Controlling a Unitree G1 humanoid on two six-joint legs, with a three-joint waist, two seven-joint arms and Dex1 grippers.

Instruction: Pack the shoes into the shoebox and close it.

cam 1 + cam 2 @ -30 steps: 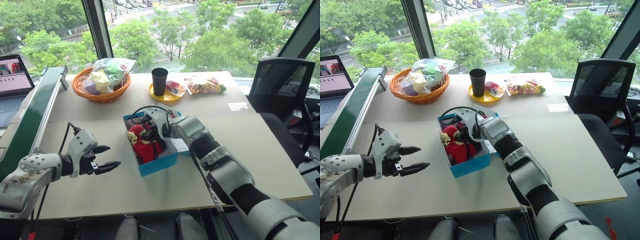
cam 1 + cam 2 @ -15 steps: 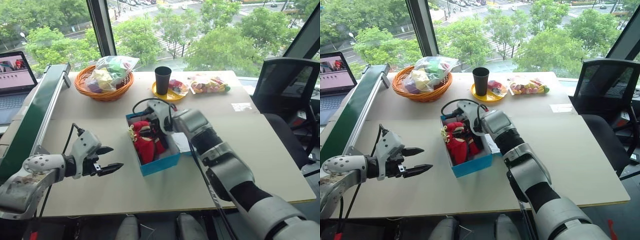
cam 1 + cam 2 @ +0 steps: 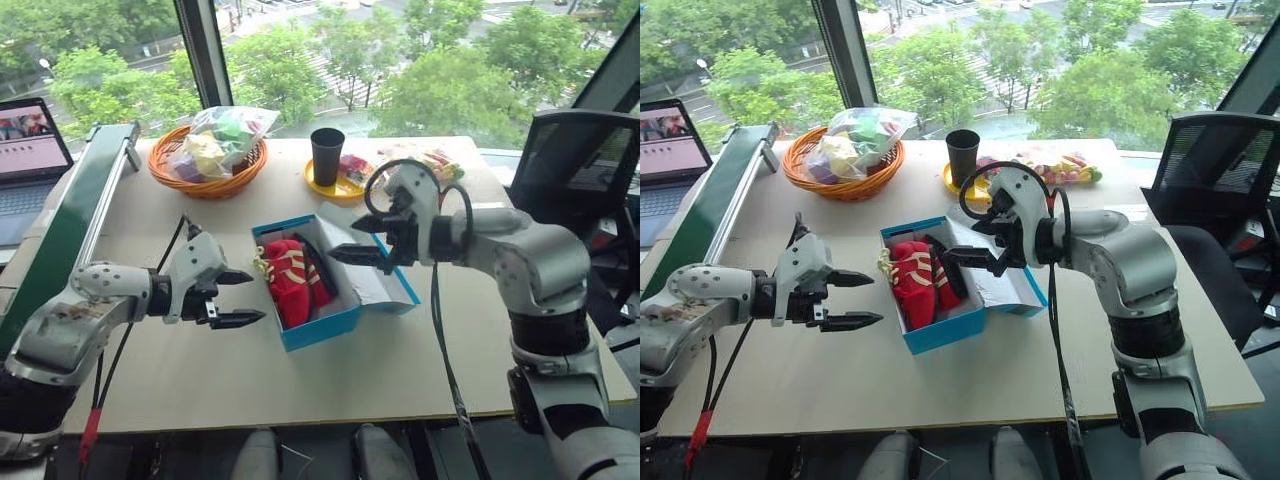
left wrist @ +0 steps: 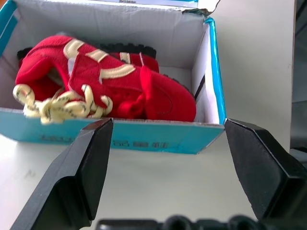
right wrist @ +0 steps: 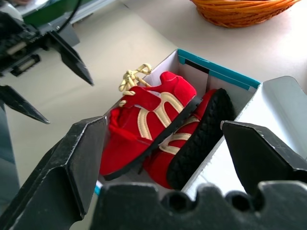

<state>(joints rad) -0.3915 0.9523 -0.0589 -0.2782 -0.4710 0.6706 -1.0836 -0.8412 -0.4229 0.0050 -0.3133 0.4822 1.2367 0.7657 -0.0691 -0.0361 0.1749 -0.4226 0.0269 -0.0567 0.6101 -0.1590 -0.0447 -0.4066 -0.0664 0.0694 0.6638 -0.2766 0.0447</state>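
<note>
The blue shoebox point(image 3: 320, 325) sits in the middle of the pale surface point(image 3: 200, 390) with its lid point(image 3: 375, 280) lying open on the robot's right side. Both red shoes point(image 3: 292, 282) are inside the box, tipped on their sides, one leaning on the other, so a dark sole point(image 5: 199, 136) faces the lid. Their yellow laces point(image 4: 62, 106) hang over the box's wall on the side toward the left hand. The left hand point(image 3: 238, 298) is low over the surface just beside that wall, and its two black fingers point(image 4: 84, 167) are apart with nothing between them. The right hand point(image 3: 358, 258) is in the air above the open lid and the box, pointing toward the shoes, and its fingers point(image 5: 67, 163) are apart too and hold nothing. At the far side of the surface sit an orange basket point(image 3: 205, 175) of wrapped toys, a black cup point(image 3: 326, 157) on a yellow plate point(image 3: 340, 190), and a bag of sweets point(image 3: 430, 160). A laptop point(image 3: 30, 150) is open at the far left.
</note>
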